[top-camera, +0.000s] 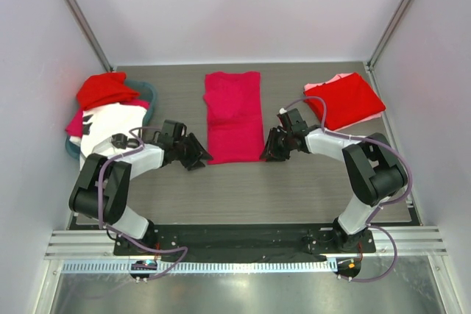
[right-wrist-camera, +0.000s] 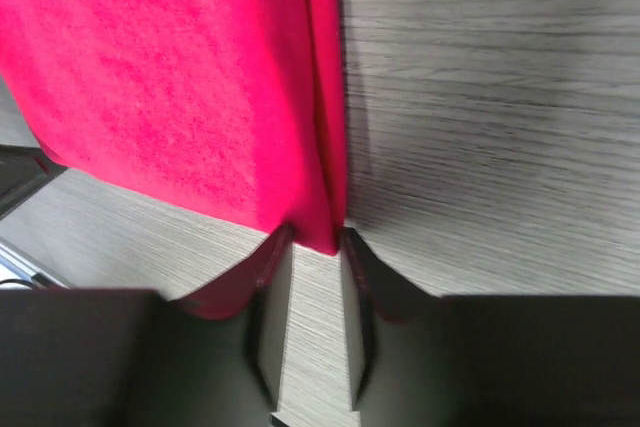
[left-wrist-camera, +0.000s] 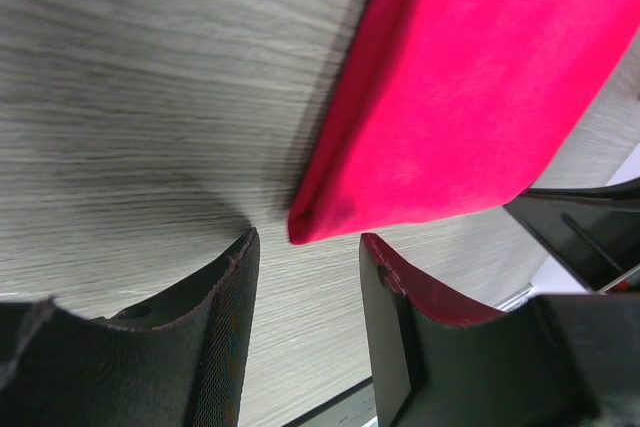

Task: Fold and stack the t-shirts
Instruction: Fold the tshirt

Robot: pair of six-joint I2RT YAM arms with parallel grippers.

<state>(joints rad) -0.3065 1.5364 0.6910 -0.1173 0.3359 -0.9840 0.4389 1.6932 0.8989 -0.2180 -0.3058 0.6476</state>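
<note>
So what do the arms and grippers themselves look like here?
The left arm and right arm both have white links between chunky black joints, and stand on a black base plate. A lilac cable loops along each arm from base to wrist. The left gripper and right gripper are black, each with two flat, wedge-shaped fingers. No markings are legible.

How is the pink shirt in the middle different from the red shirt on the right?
The pink shirt is crimson pink; the red shirt is plain red. The pink shirt is a long, narrow strip lying straight; the red shirt is a shorter, squarer fold lying slanted. The pink shirt lies right on the table; the red shirt rests on a pale pink shirt. Both are folded flat.
</note>
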